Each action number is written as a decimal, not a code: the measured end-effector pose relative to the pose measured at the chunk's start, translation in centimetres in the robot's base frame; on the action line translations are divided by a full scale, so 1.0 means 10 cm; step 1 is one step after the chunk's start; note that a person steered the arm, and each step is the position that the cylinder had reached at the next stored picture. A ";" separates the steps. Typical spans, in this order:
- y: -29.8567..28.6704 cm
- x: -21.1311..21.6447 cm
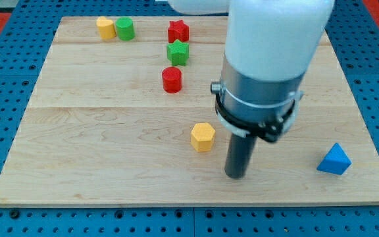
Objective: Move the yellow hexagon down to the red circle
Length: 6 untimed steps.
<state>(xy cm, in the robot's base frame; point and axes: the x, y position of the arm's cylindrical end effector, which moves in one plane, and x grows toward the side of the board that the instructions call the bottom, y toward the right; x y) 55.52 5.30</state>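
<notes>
The yellow hexagon (202, 137) sits near the middle of the wooden board, toward the view's bottom. The red circle (172, 79) stands above it and a little to the left. My tip (236, 175) rests on the board just right of and slightly below the yellow hexagon, a small gap apart from it. The arm's white and grey body covers the board above the tip.
A green star (177, 52) and a red star (178, 31) stand in a column above the red circle. A yellow block (105, 28) and a green circle (125, 29) sit at the top left. A blue triangle (334, 160) lies at the bottom right.
</notes>
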 end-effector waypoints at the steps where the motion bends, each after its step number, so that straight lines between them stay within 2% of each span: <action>1: -0.34 -0.20; 2: -0.44 -0.36; 4: -0.04 -0.67; 5: -0.44 -0.78; 6: -0.53 -0.78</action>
